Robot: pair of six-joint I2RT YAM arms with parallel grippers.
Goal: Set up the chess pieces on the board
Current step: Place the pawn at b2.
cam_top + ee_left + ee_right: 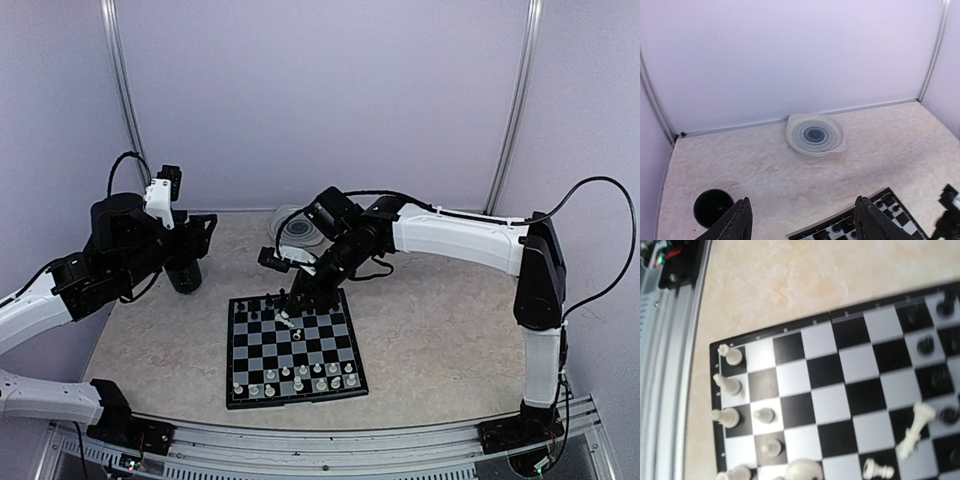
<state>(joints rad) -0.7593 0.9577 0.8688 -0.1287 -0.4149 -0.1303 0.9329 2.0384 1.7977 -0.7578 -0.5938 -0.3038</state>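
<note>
1. Left gripper [802, 227] is held wide open, near the black cup [712, 206].
2. Right gripper [290, 300] is lowered over the board's [285, 352] far rows; its jaw state cannot be told.
3. White pieces [730, 385] are lined along the board's near edge, and one white piece [914, 432] is tilted.

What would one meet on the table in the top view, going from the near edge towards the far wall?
chessboard → black cup → clear plate
</note>
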